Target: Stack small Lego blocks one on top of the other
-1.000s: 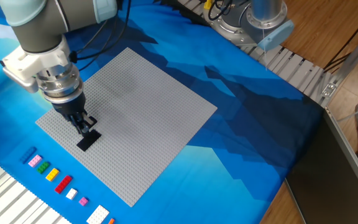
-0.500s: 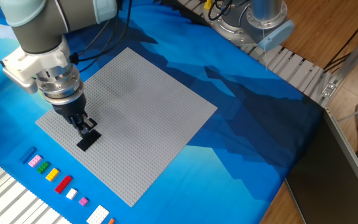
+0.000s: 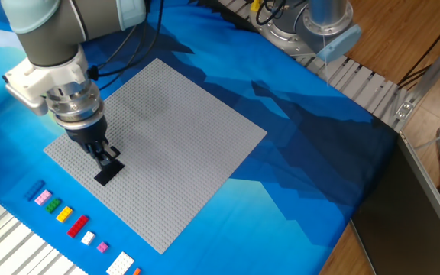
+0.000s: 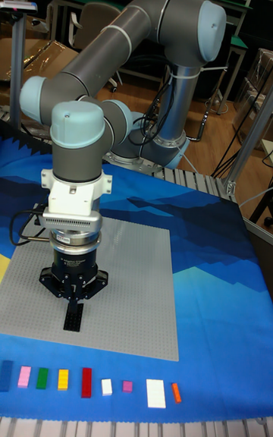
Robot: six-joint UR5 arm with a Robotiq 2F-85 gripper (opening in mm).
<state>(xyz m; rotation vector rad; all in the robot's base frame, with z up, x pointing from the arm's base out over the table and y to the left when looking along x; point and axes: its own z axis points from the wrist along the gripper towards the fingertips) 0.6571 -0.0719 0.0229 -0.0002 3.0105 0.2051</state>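
Observation:
A flat black Lego block (image 3: 108, 174) lies on the grey baseplate (image 3: 174, 130) near its front-left edge; the tall fixed view shows the same black block (image 4: 72, 319). My gripper (image 3: 106, 158) points straight down at the block's far end, fingertips at or just above it. In the tall fixed view the gripper (image 4: 73, 304) has its dark fingers close together, and they merge with the black block, so the grip cannot be made out. A small blue Lego block (image 3: 36, 191) lies at the left end of a row on the cloth, also seen as the blue block (image 4: 6, 375).
Several coloured bricks (image 3: 67, 218) lie in a row on the blue cloth in front of the baseplate, ending in a white brick (image 4: 155, 393) and an orange one. Metal rails (image 3: 365, 84) and the arm's base (image 3: 312, 23) stand at the back.
The arm has shifted a few pixels. The black block has stayed in place on the baseplate.

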